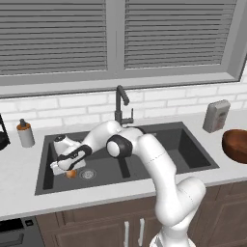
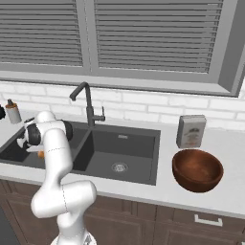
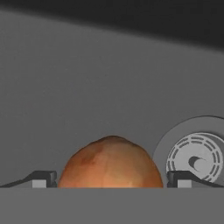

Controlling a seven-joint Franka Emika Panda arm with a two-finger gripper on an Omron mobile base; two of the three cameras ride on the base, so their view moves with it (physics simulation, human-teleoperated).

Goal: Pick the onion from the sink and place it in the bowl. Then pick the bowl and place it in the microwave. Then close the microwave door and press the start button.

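Note:
The onion (image 3: pixel 111 164), a small orange-tan ball, lies on the floor of the left basin of the dark sink (image 1: pixel 193 153), beside the round drain (image 3: pixel 197 159). My gripper (image 3: pixel 111 180) is down in that basin, open, with a fingertip (image 3: pixel 43 179) close on each side of the onion (image 1: pixel 71 173). From the right base view a sliver of the onion (image 2: pixel 41 154) peeks out behind my arm. The reddish-brown bowl (image 2: pixel 197 170) stands on the counter right of the sink (image 2: pixel 143 179), and it is empty (image 1: pixel 236 144). The microwave is out of view.
The dark faucet (image 1: pixel 121 103) rises behind the divider between the basins. A grey box (image 2: pixel 191 130) stands behind the bowl. A soap bottle (image 1: pixel 25 133) sits on the counter left of the sink. My arm reaches across the left basin.

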